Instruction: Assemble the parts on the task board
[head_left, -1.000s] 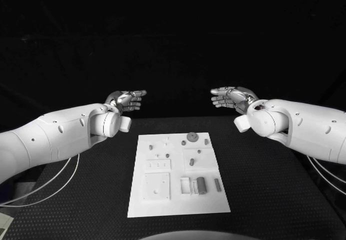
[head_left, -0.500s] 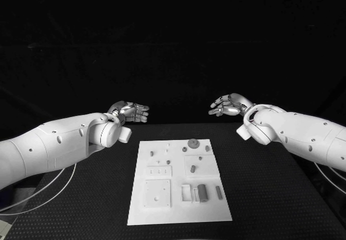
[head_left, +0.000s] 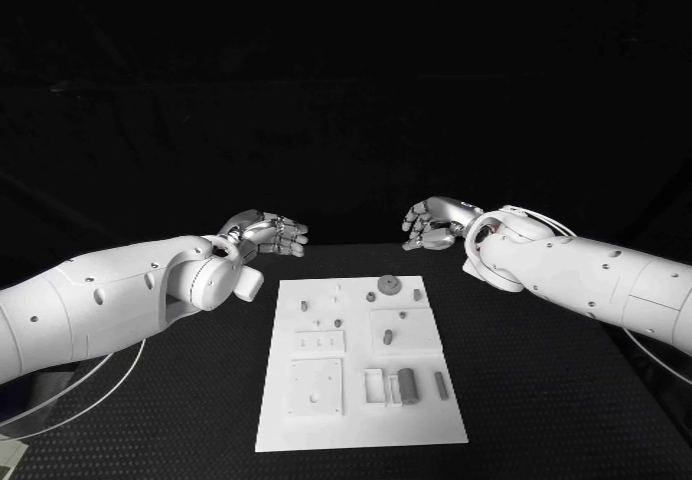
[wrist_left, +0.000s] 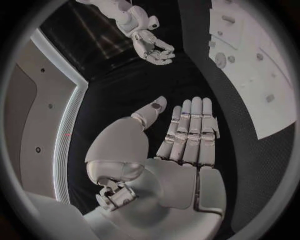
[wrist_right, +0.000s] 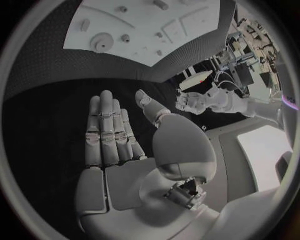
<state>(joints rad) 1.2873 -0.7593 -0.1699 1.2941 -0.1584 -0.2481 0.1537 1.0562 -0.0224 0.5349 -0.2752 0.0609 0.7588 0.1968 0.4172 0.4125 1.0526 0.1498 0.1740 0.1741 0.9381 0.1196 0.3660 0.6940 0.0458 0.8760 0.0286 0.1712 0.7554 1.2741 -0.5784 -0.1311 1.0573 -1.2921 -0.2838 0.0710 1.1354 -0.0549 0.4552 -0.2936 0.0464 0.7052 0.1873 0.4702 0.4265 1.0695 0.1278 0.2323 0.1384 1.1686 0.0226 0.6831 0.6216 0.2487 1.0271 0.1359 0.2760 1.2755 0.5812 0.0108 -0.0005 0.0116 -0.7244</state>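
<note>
The white task board (head_left: 361, 415) lies lengthwise in the middle of the black table. Small grey parts sit on it: a round disc (head_left: 387, 284) at its far end, a short cylinder (head_left: 405, 385) nearer me, and small pegs (head_left: 387, 337) between them. My left hand (head_left: 267, 233) hovers beyond the board's far left corner, fingers apart, holding nothing. My right hand (head_left: 433, 224) hovers beyond the far right corner, also empty. In the left wrist view my left hand's fingers (wrist_left: 190, 130) lie straight, with the board (wrist_left: 250, 65) beside them. The right wrist view shows the right hand's flat palm (wrist_right: 115, 145) and the disc (wrist_right: 100, 41).
A recessed square plate (head_left: 315, 385) and a slotted holder (head_left: 374, 383) occupy the board's near end. Black textured table (head_left: 548, 380) surrounds the board on both sides. White cables (head_left: 87, 385) hang under my left arm.
My right hand has come down, and both hands have come inward toward each other, closer to the board's far edge. The parts on the board have not moved.
</note>
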